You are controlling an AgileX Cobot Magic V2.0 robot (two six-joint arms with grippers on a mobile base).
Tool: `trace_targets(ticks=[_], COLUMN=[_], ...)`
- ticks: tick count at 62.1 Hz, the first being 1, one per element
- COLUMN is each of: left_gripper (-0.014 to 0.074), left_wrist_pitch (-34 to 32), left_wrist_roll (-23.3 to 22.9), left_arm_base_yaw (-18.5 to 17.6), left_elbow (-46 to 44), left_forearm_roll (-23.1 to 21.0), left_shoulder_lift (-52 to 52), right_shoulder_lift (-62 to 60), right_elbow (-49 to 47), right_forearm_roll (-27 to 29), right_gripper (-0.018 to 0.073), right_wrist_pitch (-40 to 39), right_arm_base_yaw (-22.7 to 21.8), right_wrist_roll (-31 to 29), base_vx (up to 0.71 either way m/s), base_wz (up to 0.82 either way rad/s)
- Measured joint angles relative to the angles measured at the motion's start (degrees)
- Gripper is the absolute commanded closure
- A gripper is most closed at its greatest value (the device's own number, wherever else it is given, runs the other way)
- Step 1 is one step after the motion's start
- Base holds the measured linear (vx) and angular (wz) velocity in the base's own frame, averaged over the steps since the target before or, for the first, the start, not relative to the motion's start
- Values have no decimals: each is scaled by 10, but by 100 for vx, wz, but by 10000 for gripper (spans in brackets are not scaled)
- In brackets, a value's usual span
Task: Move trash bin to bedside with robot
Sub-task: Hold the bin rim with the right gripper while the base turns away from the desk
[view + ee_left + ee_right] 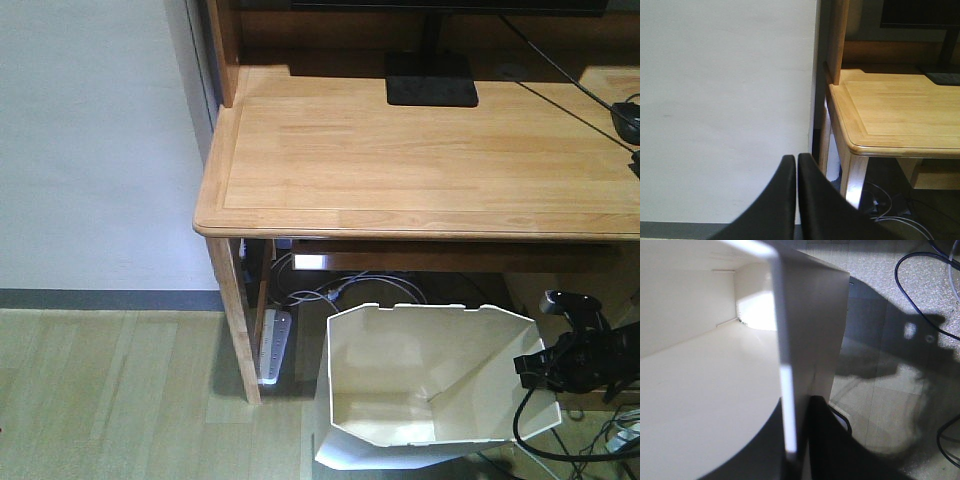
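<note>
Wooden desk (pixel 420 150), empty trash bin (pixel 420 375), right end effector (pixel 530 365) pinching its rim, left end effector (pixel 796 162) pressed together.

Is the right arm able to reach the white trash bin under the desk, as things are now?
Very likely yes. The right tool sits at the right wall of the trash bin, and the wrist view shows that wall between its fingers. The desk stands above and does not block it.
</note>
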Motion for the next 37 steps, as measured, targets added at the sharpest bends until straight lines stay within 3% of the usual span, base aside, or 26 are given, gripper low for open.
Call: trace_targets(ticks=[37], left_gripper=[602], left_wrist_pitch=[0], left_wrist_roll=[0], left_arm_base_yaw=[0], left_elbow=[0], left_forearm_roll=[0], left_shoulder_lift=[0], right_shoulder_lift=[0], right_elbow=[0], right_forearm_roll=[0], right_gripper=[566], right_wrist_pitch=[-5], right_arm_base_yaw=[-1], right_wrist_roll=[0], base_vx=[-6], base_wz=[26])
